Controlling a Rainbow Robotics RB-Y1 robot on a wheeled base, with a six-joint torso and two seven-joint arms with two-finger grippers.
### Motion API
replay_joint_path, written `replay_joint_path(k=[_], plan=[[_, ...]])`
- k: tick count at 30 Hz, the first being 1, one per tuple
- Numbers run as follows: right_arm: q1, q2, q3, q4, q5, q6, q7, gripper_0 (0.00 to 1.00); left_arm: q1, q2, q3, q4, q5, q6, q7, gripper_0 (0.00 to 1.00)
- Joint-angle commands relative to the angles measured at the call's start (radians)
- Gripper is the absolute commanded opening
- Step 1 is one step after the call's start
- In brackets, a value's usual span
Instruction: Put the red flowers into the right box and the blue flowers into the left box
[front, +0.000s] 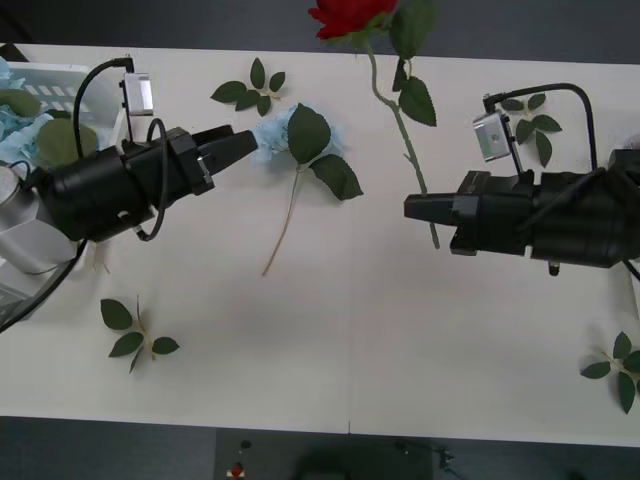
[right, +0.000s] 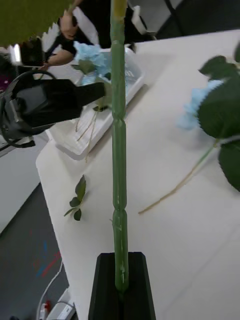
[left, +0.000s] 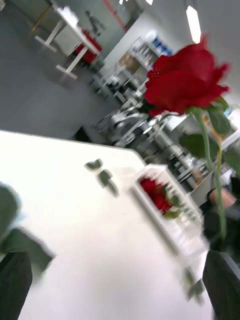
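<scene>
Front view: your right claw (front: 412, 207) clenched on red flower (front: 345, 17) stem, left claw (front: 245, 143) released nr blue flower (front: 275, 133) on counter (front: 340, 330).

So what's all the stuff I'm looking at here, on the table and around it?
Red rose: one, deep red on a green stem, lifted above the table's far middle, stem end clamped in the right gripper.
Blue flower on the table: one, pale blue with large green leaves, lying just in front of the left gripper.
Left box: one, white slotted basket at the table's left edge, holding blue flowers.
Right box: one, white, holding red roses.
Leaf sprigs: several, green, scattered over the table.
Table: one, white.
Left gripper: black, open, beside the blue flower.
Right gripper: black, shut on the rose stem.
</scene>
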Motion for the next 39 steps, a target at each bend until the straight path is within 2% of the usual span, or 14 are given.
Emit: replay_joint_path(k=[1, 7, 10, 13, 18, 20, 25, 31, 39], plan=[[-0.048, -0.272, -0.011, -0.014, 0.048, -0.012, -0.281, 0.00, -0.066, 0.035, 0.066, 0.126, -0.176, 0.132, -0.063, 1.00], [-0.030, -0.556, -0.016, 0.058, 0.140, -0.012, -0.582, 0.00, -0.176, -0.024, 0.160, 0.264, -0.572, 0.280, 0.134, 1.00], [-0.024, -0.651, -0.016, 0.148, 0.172, -0.012, -0.599, 0.00, -0.219, -0.080, 0.197, 0.278, -0.805, 0.306, 0.264, 1.00], [-0.015, -0.700, -0.016, 0.242, 0.220, -0.012, -0.595, 0.00, -0.253, -0.148, 0.209, 0.275, -1.018, 0.304, 0.404, 1.00], [0.008, -0.722, -0.016, 0.365, 0.284, -0.020, -0.586, 0.00, -0.297, -0.278, 0.215, 0.275, -1.351, 0.290, 0.611, 1.00], [0.042, -0.726, -0.016, 0.397, 0.309, -0.049, -0.582, 0.00, -0.310, -0.338, 0.215, 0.275, -1.500, 0.286, 0.689, 1.00], [0.157, -0.739, -0.016, 0.423, 0.335, -0.174, -0.563, 0.00, -0.327, -0.432, 0.200, 0.275, -1.715, 0.286, 0.813, 1.00], [0.263, -0.742, -0.019, 0.443, 0.356, -0.313, -0.543, 0.00, -0.336, -0.496, 0.132, 0.275, -1.902, 0.270, 0.976, 1.00], [0.358, -0.740, -0.109, 0.463, 0.401, -0.325, -0.531, 0.00, -0.350, -0.528, 0.033, 0.277, -2.041, 0.250, 1.162, 1.00]])
